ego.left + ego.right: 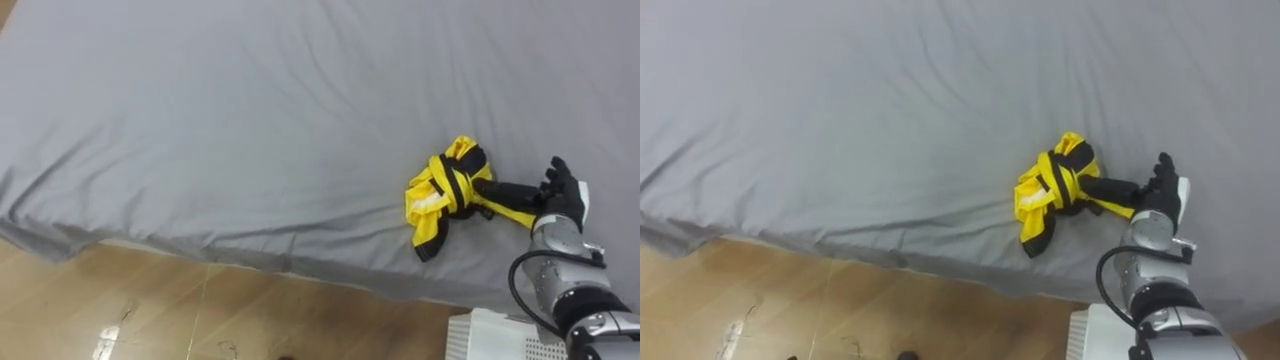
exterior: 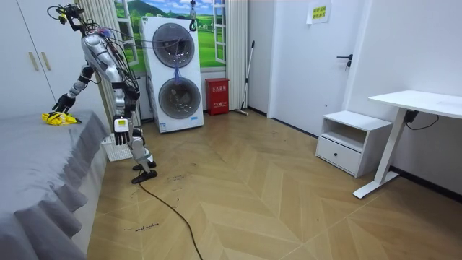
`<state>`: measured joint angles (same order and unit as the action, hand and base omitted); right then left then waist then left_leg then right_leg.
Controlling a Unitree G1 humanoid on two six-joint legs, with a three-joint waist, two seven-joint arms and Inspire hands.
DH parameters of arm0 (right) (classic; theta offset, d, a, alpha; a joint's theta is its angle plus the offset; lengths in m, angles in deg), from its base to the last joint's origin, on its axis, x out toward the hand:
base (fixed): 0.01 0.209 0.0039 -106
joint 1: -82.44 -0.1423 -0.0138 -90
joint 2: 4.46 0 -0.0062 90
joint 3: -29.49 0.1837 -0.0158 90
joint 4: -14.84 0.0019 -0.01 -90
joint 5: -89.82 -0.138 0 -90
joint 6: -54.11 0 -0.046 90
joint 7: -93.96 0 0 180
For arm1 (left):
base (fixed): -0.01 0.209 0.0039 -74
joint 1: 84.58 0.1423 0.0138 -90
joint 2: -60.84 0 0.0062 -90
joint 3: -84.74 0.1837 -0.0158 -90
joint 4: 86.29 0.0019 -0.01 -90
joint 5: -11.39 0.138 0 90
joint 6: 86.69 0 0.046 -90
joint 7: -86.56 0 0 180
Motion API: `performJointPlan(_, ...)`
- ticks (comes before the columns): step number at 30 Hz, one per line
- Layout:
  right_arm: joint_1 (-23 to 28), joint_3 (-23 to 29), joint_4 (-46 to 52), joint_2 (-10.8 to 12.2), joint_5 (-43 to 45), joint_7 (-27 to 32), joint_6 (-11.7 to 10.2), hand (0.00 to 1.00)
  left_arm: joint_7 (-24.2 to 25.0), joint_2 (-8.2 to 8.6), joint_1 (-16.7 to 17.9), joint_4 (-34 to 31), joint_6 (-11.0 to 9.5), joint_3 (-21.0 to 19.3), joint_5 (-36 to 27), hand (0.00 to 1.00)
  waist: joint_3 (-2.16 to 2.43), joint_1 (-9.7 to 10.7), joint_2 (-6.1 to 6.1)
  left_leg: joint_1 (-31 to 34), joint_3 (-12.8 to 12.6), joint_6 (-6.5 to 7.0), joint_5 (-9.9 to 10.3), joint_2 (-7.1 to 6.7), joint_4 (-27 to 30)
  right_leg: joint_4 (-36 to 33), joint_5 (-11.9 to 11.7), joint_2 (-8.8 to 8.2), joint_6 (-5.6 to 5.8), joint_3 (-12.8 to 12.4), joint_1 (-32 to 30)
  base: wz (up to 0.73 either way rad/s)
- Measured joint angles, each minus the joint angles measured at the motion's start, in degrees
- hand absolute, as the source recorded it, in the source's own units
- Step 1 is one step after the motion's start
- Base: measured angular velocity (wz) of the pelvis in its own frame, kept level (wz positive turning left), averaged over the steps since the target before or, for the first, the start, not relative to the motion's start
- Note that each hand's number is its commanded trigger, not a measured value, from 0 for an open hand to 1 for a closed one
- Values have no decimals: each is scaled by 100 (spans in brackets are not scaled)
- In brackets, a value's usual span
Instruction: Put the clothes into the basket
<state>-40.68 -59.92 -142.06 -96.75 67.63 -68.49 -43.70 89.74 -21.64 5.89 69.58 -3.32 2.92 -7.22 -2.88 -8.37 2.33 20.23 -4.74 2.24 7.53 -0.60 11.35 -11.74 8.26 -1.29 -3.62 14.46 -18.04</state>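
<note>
Reaching: right hand (image 1: 562, 195) fingers straight and apart, tips against yellow-black garment (image 1: 448, 190) near bed edge, not clamped. Left hand (image 2: 121, 130) hangs at side, state can't tell. Risk: shallow pinch catches one fold, bundle unravels, drops short of white basket (image 1: 497, 337). Grey sheet (image 1: 250, 120) soft, wrinkled, may bunch up with cloth. Beyond: wood floor (image 2: 274, 195), stacked washers (image 2: 173, 76), white desk (image 2: 419, 101).

I count one crumpled yellow-and-black garment (image 1: 445, 190), one bed with a grey fabric sheet (image 1: 250, 120) and one white plastic basket (image 1: 490, 335). The room holds also two white round-door washing machines (image 2: 173, 68), one white desk (image 2: 426, 101) and one white bedside cabinet (image 2: 346, 141).
</note>
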Motion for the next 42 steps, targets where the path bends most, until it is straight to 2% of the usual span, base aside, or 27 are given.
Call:
performJointPlan(3, 18, -153, -1, 1, -4, -60, 36, 0, 0, 23, -33, -2, 27, 1, 5, 0, -47, 5, -79, 30, -1, 1, -1, -8, -2, -3, -1, -12, 1, 1, -29, 0)
performJointPlan(6, 27, -192, -1, 4, -9, -210, 36, 0, 0, 23, -43, -29, 34, 26, 3, 0, -46, -28, -109, 116, -10, 11, -8, -7, -2, -11, -1, -13, 2, -11, -132, -2)
performJointPlan(10, 47, -328, -63, 2, -3, -218, 10, 0, 11, 23, -59, -75, 30, 230, -104, 0, -38, -166, -139, 113, -10, 11, -8, -4, -3, -8, -1, -7, 1, -8, -136, 0)
performJointPlan(16, 50, -391, 29, 67, 173, -220, 17, 0, 9, 23, -60, -76, 30, 356, -170, 0, -30, -173, -212, 115, -29, 11, -12, 0, 6, -2, -9, -2, 13, -8, -132, 0)
performJointPlan(19, 52, -440, 70, 94, 246, -219, 14, 0, 10, 36, -60, -70, 33, 458, -209, 0, 12, -174, -287, 111, -70, 12, -20, 3, 7, -6, -14, -3, 15, -13, -132, 0)
performJointPlan(21, 85, -469, 71, 104, 286, -219, -32, 0, 9, 56, -61, -61, 33, 460, -209, 0, 23, -176, -304, 106, -67, 8, -26, 5, 7, -8, -15, -2, 13, -11, -132, 0)
performJointPlan(25, 166, -502, 71, 135, 529, -218, -127, 0, 10, 71, -68, -54, 32, 457, -209, 0, 24, -203, -305, 99, -54, 2, -37, 12, 7, -21, -19, 1, 6, 0, -132, 0)
performJointPlan(32, 198, -608, 76, 191, 723, -187, -128, 0, 1, 73, -71, -54, 28, 504, -211, 0, 23, -227, -304, 80, -35, 7, -52, 8, 6, -77, -19, -12, 6, 20, -132, 0)
performJointPlan(36, 199, -623, 316, 281, 1007, -113, -30, 0, 3, 63, -81, -47, 11, 605, -331, 0, 22, -255, -302, 56, -51, 12, -66, 3, 6, -104, -19, -19, 6, -1, -130, -2)
performJointPlan(42, 295, -1120, 777, 481, 1239, -175, 40, 0, 5, 49, -81, -45, 12, 659, -375, 0, 20, -258, -295, 55, -47, 29, -89, -7, 7, -176, -19, -52, 6, 8, -147, 1)
